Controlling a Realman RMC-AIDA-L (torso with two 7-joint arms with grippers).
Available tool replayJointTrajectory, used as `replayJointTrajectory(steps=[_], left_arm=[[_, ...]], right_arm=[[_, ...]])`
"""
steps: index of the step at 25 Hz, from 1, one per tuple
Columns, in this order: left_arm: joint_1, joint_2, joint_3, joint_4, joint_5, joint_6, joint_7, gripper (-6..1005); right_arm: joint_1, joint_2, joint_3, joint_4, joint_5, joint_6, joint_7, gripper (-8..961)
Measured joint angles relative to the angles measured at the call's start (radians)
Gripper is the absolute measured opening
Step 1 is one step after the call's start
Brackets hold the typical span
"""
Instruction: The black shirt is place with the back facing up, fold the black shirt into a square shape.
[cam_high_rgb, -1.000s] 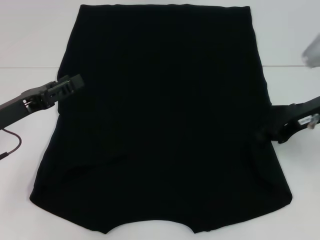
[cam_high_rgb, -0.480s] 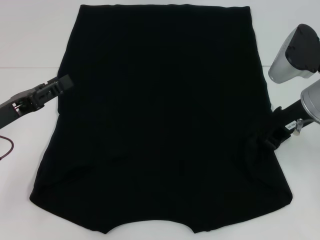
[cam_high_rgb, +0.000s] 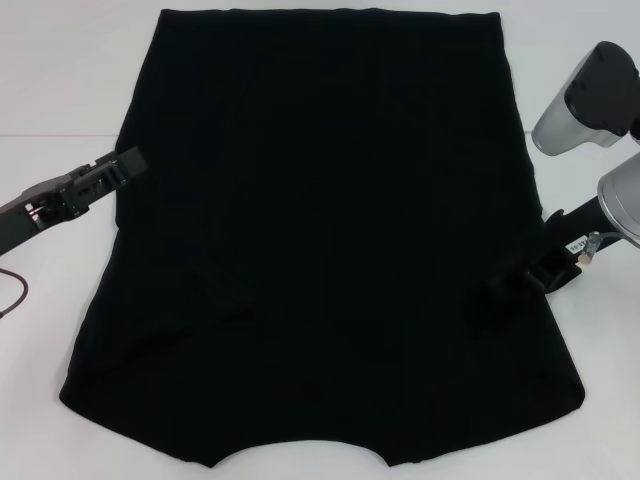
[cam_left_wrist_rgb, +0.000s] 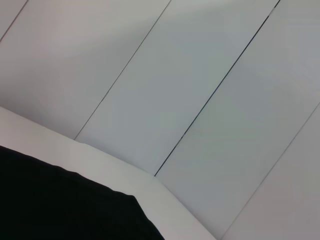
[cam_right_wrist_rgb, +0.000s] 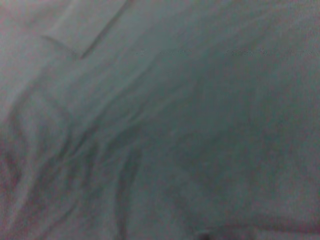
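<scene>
Between the two claws, the black shirt (cam_high_rgb: 330, 240) is being spread on the white table (cam_high_rgb: 60, 80). The left claw (cam_high_rgb: 125, 167) is being kept at one edge, the right claw (cam_high_rgb: 520, 285) over the other; whether they are open cannot be told.

— What does the black shirt (cam_high_rgb: 320, 230) look like?
— It is big, soft and plain black. No letters show on the side facing up.
— How does it lie?
— It lies spread flat on the white tabletop (cam_high_rgb: 60, 90). It is narrower at the far end and wider at the near end. The near edge has a curved dip in the middle. Small wrinkles sit near both lower sides.
</scene>
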Motion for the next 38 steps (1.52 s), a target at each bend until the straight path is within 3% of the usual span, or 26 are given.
replayJointTrajectory(steps=[4,10,18,21,26,29,38], left_arm=[[0.003,0.000,-0.001,0.000,0.000,0.000,0.000,577],[0.008,-0.001,-0.004,-0.001,0.000,0.002,-0.002,577],[0.007,-0.001,-0.008,-0.013,0.000,0.006,-0.003,577],[0.004,-0.001,-0.008,-0.018,0.000,0.009,-0.003,577],[0.001,-0.001,-0.008,-0.026,0.000,0.013,-0.003,577],[0.001,0.000,-0.008,-0.026,0.000,0.016,-0.003,577],[0.002,-0.001,-0.008,-0.027,0.000,0.017,-0.003,576]], right_arm=[[-0.024,0.005,0.016,-0.004,0.000,0.096,0.037,287],[-0.044,0.003,0.022,0.018,-0.011,0.167,0.103,408],[-0.066,-0.054,0.128,0.019,-0.054,0.123,0.341,614],[-0.073,-0.058,0.162,0.035,-0.055,0.122,0.380,718],[-0.069,-0.049,0.171,0.094,-0.052,0.156,0.410,704],[-0.061,-0.045,0.171,0.116,-0.048,0.161,0.433,534],[-0.058,-0.042,0.223,0.132,-0.042,0.097,0.528,501]])
